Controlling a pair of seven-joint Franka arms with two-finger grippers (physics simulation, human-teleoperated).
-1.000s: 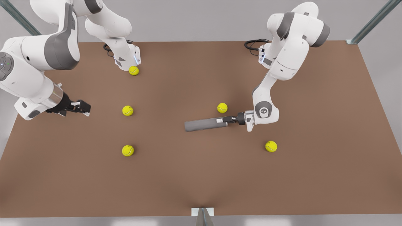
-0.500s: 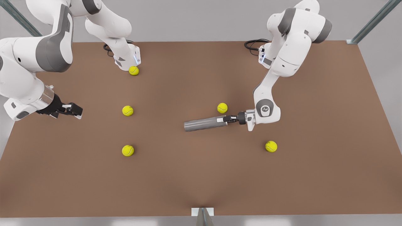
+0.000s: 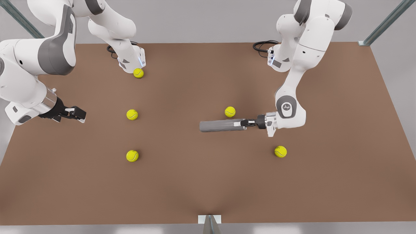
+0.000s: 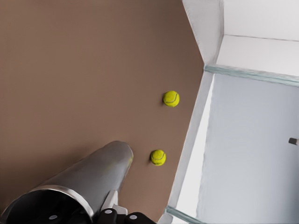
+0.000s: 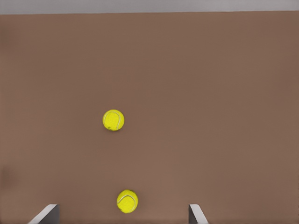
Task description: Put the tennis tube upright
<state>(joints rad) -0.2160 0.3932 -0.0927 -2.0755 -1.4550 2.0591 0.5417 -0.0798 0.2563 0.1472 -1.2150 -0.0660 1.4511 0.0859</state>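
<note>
Front view: tennis ball (image 3: 230,111) beside tennis tube (image 3: 222,125)

A simulated robot test cell, not a lived-in room: a bare brown table (image 3: 208,182) stands before plain grey walls, with metal frame struts (image 3: 386,22) at the corners, two white arms bolted to it, and cables (image 3: 263,45) coiled at their bases.

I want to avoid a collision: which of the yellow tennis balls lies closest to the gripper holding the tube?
The ball just behind the tennis tube, near the left gripper. The other four balls lie clearly farther away.
</note>
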